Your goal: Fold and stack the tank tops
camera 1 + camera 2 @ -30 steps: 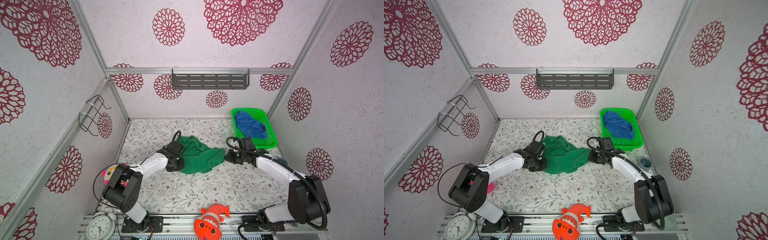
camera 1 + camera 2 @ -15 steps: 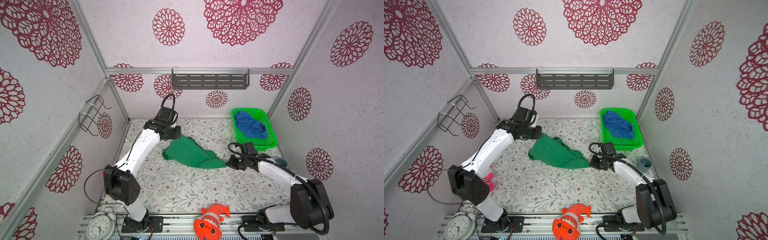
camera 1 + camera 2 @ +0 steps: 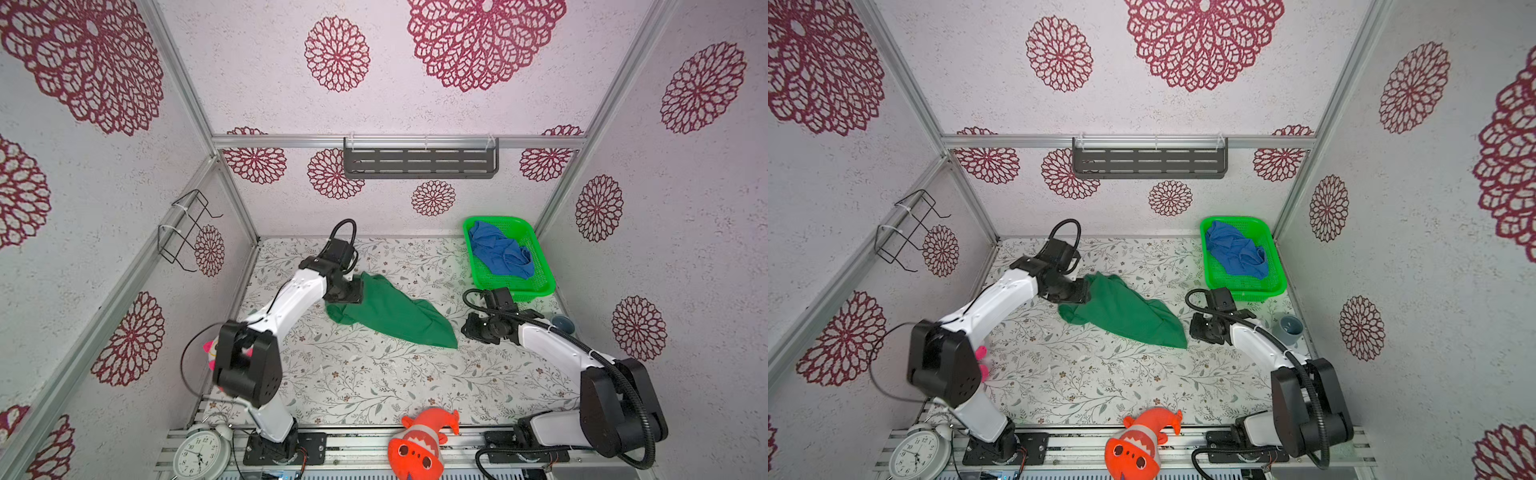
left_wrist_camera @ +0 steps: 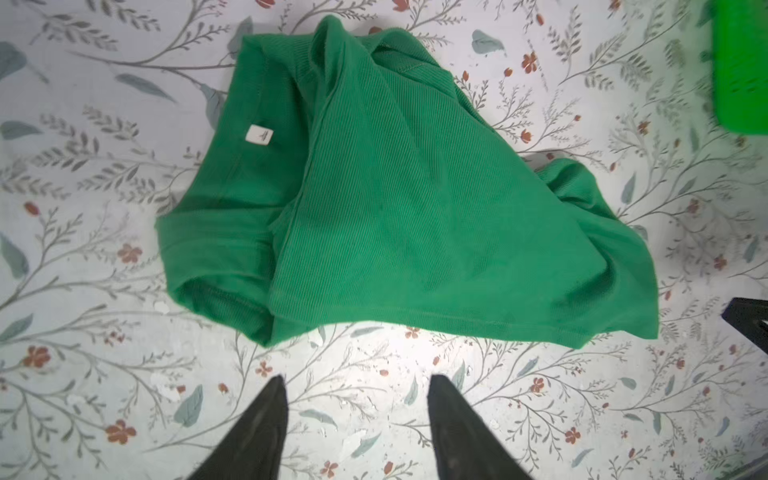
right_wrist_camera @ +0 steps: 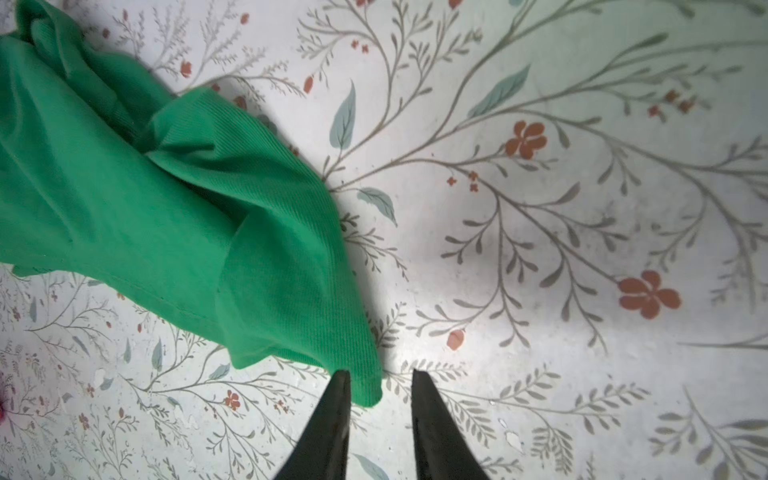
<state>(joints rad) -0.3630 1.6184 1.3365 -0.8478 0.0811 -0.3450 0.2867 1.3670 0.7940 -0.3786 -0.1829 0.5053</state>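
Here the green tank top (image 3: 390, 316) lies diagonally, tapering near-right; left jaws wide, right narrow.

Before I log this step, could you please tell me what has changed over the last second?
The left fingers carried one edge of the green tank top rearward, drawing it out, then opened and let go; it now lies spread on the table. The right fingers also parted, the cloth's corner lying loose on the table. The blue tank top stayed in the basket.
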